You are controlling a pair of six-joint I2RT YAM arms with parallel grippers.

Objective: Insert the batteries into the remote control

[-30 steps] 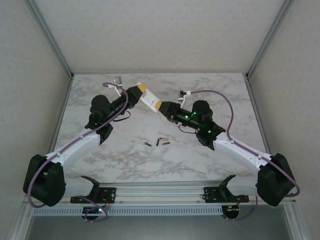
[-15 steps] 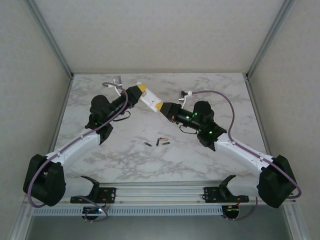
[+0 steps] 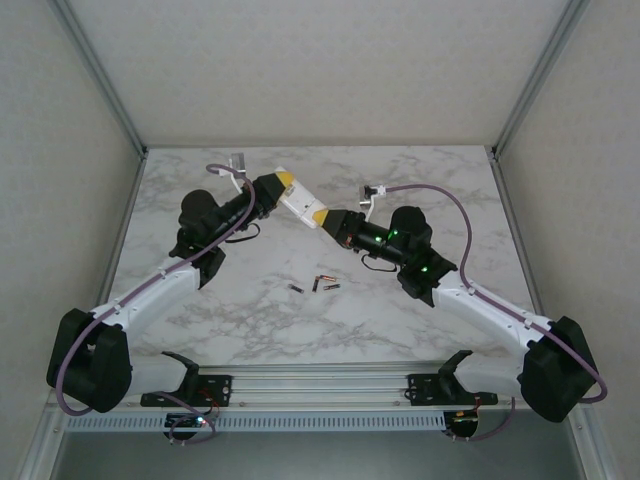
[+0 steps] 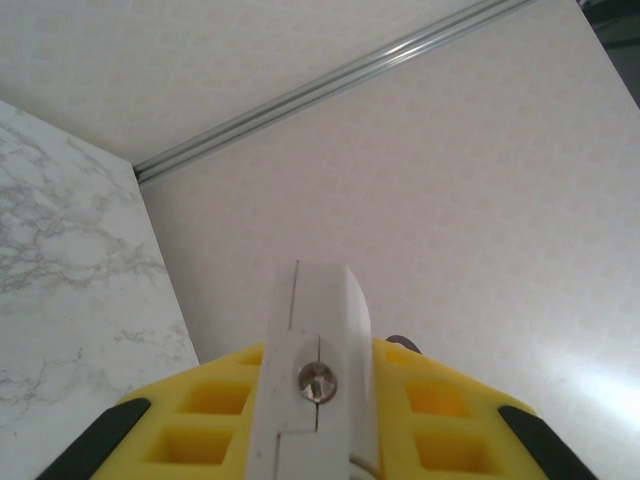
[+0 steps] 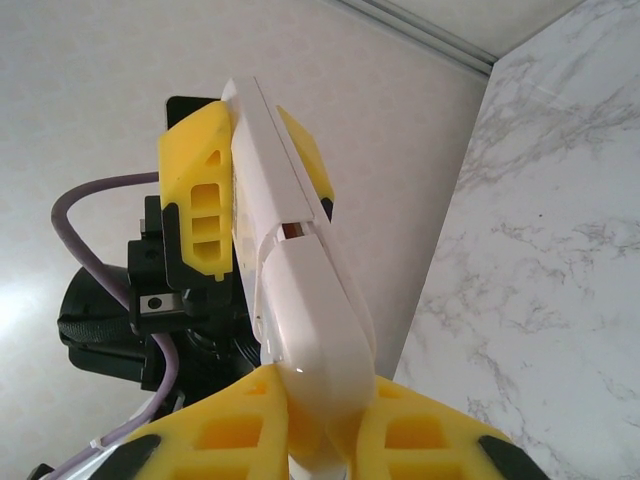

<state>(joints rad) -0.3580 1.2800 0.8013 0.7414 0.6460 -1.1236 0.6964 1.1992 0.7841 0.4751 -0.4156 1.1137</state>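
The left gripper (image 3: 284,182) is clamped on the far-left end of the remote control (image 3: 299,204). In the left wrist view its yellow fingers (image 4: 215,405) press on both flat sides of the white body (image 4: 320,305), with no gap showing. The right gripper (image 3: 323,217) is closed on the opposite, near-right end. In the right wrist view its yellow pads (image 5: 410,430) sit tight against the rounded end of the remote control (image 5: 300,290), and the left gripper (image 5: 205,195) shows at the other end. A seam crosses the white body about midway, with a small dark slot in it.

The remote control hangs in the air between the two grippers, tilted, over the far middle of the table (image 3: 200,310). It touches nothing but the four fingers.

The batteries (image 3: 320,283) lie on the marble near the middle of the table, closer to the near edge than the remote control. There are four of them in a loose row: one alone on the left, three close together on the right. They are well apart from both grippers, and the two forearms flank them on either side.

A purple cable (image 3: 452,215) loops off the right arm toward the far edge, and a second runs along the left arm. A pale wall (image 4: 460,200) and a metal rail (image 4: 330,80) stand behind the table's far-left corner.
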